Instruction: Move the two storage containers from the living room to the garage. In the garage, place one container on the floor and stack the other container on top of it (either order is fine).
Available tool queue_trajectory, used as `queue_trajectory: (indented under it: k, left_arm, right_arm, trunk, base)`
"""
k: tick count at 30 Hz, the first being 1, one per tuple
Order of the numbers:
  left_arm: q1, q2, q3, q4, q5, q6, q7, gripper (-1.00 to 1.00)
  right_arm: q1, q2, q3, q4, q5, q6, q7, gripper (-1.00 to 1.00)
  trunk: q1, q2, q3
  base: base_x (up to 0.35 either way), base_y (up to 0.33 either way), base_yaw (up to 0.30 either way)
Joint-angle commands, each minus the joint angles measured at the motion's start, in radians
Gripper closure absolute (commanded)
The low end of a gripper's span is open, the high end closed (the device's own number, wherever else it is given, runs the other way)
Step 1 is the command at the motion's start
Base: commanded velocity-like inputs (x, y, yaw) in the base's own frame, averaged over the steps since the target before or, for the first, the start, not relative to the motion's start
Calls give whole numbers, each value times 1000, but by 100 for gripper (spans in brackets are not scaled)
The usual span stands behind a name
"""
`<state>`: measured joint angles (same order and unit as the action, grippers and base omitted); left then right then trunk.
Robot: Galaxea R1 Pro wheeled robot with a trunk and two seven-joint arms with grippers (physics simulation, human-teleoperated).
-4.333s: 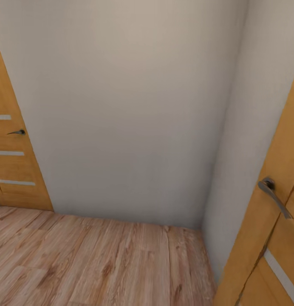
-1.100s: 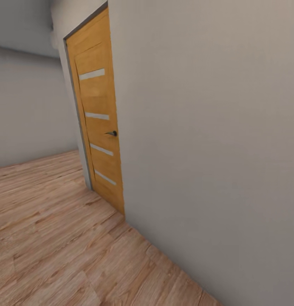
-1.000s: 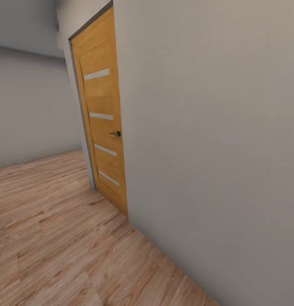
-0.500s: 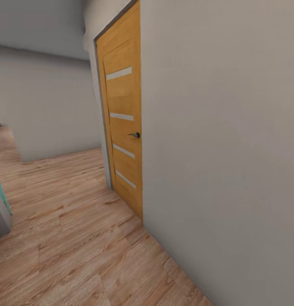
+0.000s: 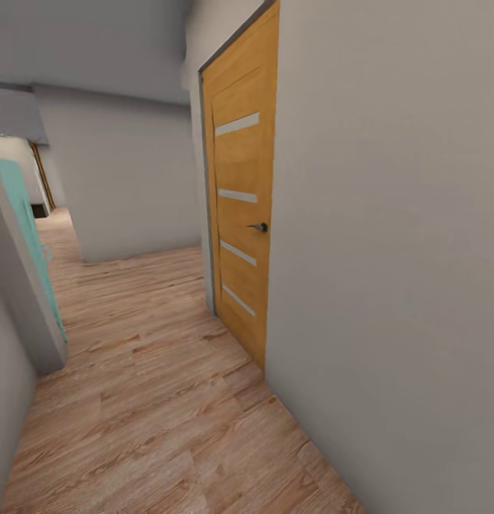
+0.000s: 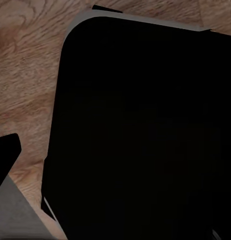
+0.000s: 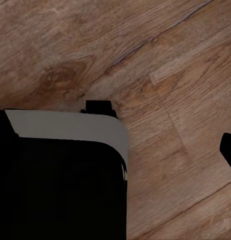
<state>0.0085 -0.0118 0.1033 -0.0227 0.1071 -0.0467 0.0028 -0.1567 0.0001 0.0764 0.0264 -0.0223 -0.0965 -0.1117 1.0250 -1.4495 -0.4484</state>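
The head view looks along a corridor with a light wood plank floor [image 5: 154,400] running from the near foreground to the far end. One orange-brown wooden door [image 5: 241,214] stands closed in the plain grey-beige wall [image 5: 390,250] on the right; it carries four narrow pale horizontal strips, counted from top to bottom, and one dark lever handle [image 5: 258,228] at its right edge. On the left, a grey wall corner [image 5: 22,300] projects into the corridor, with one turquoise panel [image 5: 29,228] set against its far side. A second plain grey wall [image 5: 122,178] closes the passage at the far centre, and an opening continues to the far left beside it. No readable lettering, brand or label appears on any surface. In the left wrist view, a large black body with a pale grey rim [image 6: 140,130] covers most of the plank floor below; one small black tip [image 6: 5,155] shows at the frame edge. In the right wrist view, one black body with a grey rounded edge [image 7: 60,175] lies over the planks, and one black tip [image 7: 228,147] shows at the frame edge. Whether either gripper is spread or closed cannot be told. The two storage containers cannot be located from these views.
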Motion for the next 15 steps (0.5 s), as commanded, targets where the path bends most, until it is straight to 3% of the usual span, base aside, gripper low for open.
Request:
queue_trajectory:
  k: [1, 5, 15]
  left_arm:
    - [1, 0, 6, -2, 6, -1, 0, -100]
    - [1, 0, 7, -2, 6, -1, 0, -100]
    - [1, -1, 7, -2, 6, -1, 2, -100]
  right_arm:
    - [-1, 0, 1, 3, -2, -6, -1, -100]
    - [-1, 0, -17, 3, -2, -14, 2, -100]
    - [-1, -1, -20, 4, 10, -15, 3, -100]
  trunk:
    - [0, 0, 0]
    - [0, 0, 2]
    - [0, 0, 7]
  base:
    - [0, 0, 279]
    - [0, 0, 277]
    - [0, 0, 274]
